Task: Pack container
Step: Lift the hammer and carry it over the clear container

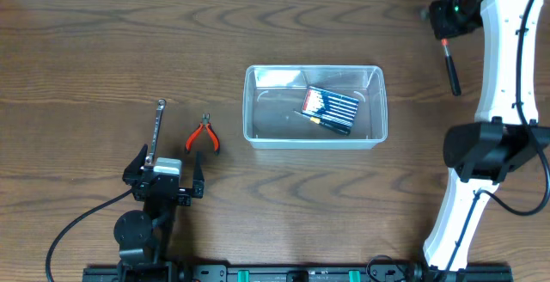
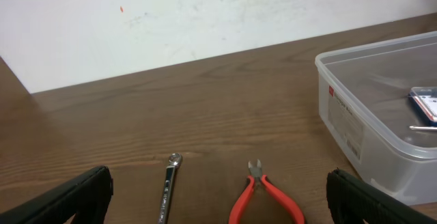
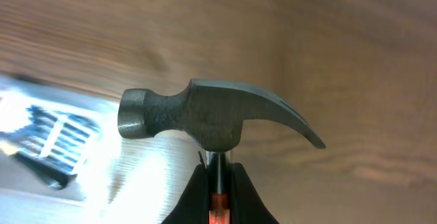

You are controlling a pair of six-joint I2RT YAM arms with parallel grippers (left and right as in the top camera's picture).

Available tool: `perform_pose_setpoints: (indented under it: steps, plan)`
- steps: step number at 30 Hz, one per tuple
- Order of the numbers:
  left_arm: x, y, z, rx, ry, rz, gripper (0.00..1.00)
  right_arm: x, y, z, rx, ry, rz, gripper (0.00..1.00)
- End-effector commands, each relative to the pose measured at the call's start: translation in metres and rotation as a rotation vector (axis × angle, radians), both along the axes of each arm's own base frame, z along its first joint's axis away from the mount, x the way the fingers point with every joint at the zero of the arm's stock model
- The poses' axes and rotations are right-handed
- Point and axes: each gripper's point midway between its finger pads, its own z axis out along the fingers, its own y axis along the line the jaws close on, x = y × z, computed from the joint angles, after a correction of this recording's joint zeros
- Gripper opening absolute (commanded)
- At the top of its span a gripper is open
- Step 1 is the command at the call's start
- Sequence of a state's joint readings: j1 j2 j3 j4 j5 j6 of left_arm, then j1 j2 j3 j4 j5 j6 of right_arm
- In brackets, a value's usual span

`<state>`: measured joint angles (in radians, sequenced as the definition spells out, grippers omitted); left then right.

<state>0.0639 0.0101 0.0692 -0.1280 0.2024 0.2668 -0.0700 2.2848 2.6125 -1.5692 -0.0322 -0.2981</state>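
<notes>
The clear container (image 1: 314, 70) stands mid-table with a blue and black tool-set box (image 1: 331, 107) inside. Its near corner shows in the left wrist view (image 2: 355, 115). My right gripper (image 1: 448, 14) is at the far right back, shut on a hammer (image 1: 451, 69) whose black handle points toward the front. In the right wrist view the fingers (image 3: 220, 183) clamp the shaft just below the steel claw head (image 3: 205, 115), above the table right of the container. My left gripper (image 1: 165, 177) is open and empty at the front left; its fingertips (image 2: 220, 197) frame the table.
A silver wrench (image 1: 157, 127) and red-handled cutters (image 1: 203, 136) lie just beyond my left gripper, left of the container; both show in the left wrist view, wrench (image 2: 168, 186) and cutters (image 2: 265, 195). The box appears blurred in the right wrist view (image 3: 58, 138).
</notes>
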Motion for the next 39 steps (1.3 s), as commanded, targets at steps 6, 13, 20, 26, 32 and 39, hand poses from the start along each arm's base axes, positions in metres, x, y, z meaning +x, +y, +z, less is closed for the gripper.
perform_pose_setpoints:
  steps: [6, 13, 20, 26, 32, 39]
  plan:
    - [0.0, 0.002, -0.015, 0.008, 0.03, 0.008, 0.98, -0.014, 0.097, 0.063, 0.055, -0.15, 0.365, 0.01]
    - [0.0, 0.002, -0.015, 0.008, 0.03, 0.008, 0.98, -0.047, 0.178, 0.086, 0.044, -0.201, 0.665, 0.01]
    - [0.0, 0.002, -0.015, 0.008, 0.03, 0.008, 0.98, -0.072, 0.237, 0.083, 0.048, -0.195, 0.829, 0.01]
    - [0.0, 0.002, -0.015, 0.008, 0.03, 0.008, 0.98, -0.096, 0.277, 0.077, 0.05, -0.174, 0.934, 0.01]
    - [0.0, 0.002, -0.015, 0.008, 0.03, 0.008, 0.98, -0.112, 0.29, 0.039, 0.026, -0.044, 1.032, 0.01]
    - [0.0, 0.002, -0.015, 0.008, 0.03, 0.008, 0.98, -0.112, 0.291, 0.0, 0.011, 0.05, 1.076, 0.01]
